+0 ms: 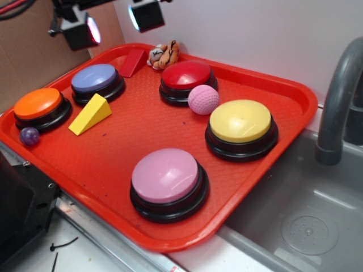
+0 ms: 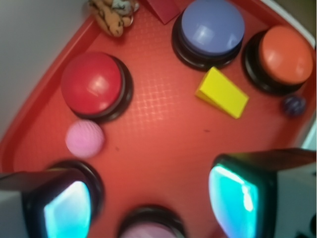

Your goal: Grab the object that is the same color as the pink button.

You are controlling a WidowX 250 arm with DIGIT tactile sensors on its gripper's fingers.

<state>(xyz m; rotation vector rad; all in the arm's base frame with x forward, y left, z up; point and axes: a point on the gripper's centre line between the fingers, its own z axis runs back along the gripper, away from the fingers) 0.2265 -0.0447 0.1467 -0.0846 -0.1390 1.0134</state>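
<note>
- Pincer (image 2: 148, 203) spread wide, empty, high over the tray (image 1: 295, 107).
- Target: pink ball (image 1: 203, 100), wedged between red button (image 1: 188, 75) and yellow button (image 1: 240, 120).
- Straddle the free sides, descend straight.

The wrist view cuts off the pink button (image 2: 151, 229) and blurs the gripper (image 2: 148, 203).

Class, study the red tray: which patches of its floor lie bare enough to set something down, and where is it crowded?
Bare: the middle of the tray, bordered by the yellow wedge, pink button and red button; also the front left corner below the purple marble. Crowded: the pink ball wedged between red button and yellow button.
</note>
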